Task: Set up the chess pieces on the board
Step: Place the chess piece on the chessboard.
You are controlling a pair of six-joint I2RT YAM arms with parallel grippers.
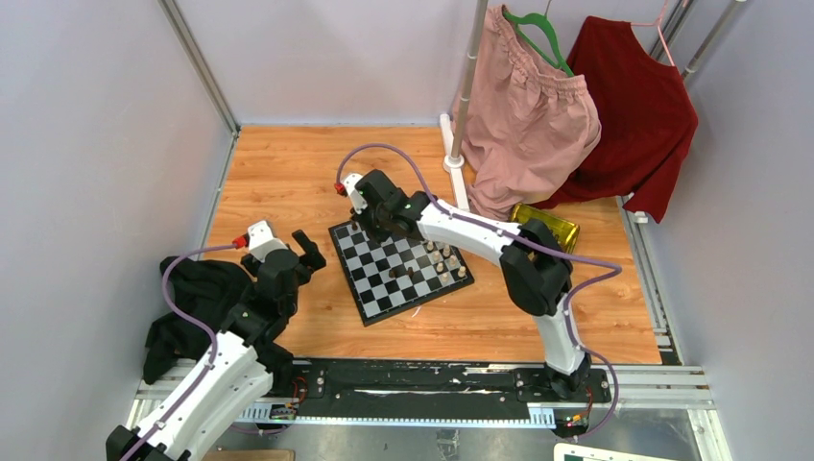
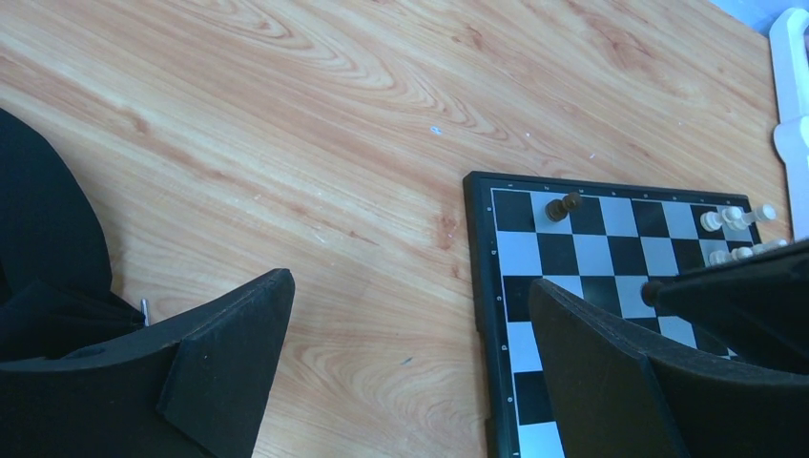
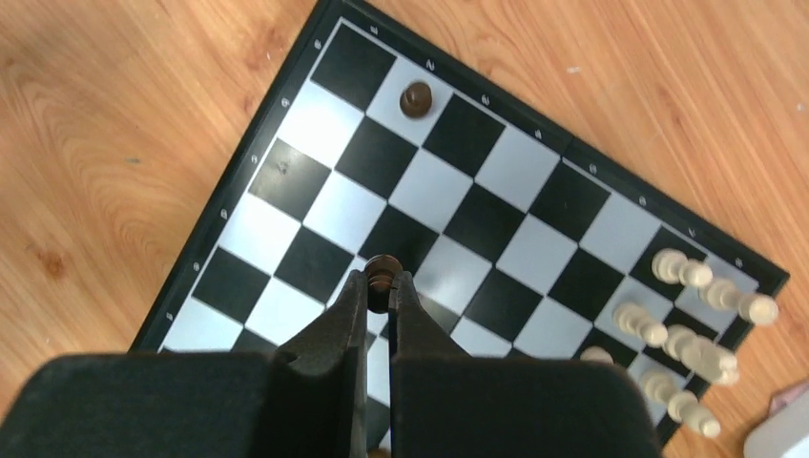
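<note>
The chessboard (image 1: 398,269) lies tilted on the wooden table, also in the right wrist view (image 3: 286,176) and the left wrist view (image 2: 582,258). My right gripper (image 3: 380,281) is shut on a dark brown chess piece (image 3: 382,274) and holds it over the board's far-left part. Another dark piece (image 3: 416,98) stands on a square by the board's edge; it also shows in the left wrist view (image 2: 561,206). My left gripper (image 2: 410,305) is open and empty, over bare wood just left of the board (image 1: 305,252).
Several cream-white pieces (image 3: 682,324) stand at the board's right side (image 1: 443,261). A gold tray (image 1: 547,227) lies behind the right arm. Pink and red clothes (image 1: 576,106) hang on a rack at the back right. A black cloth (image 1: 192,307) lies at the left.
</note>
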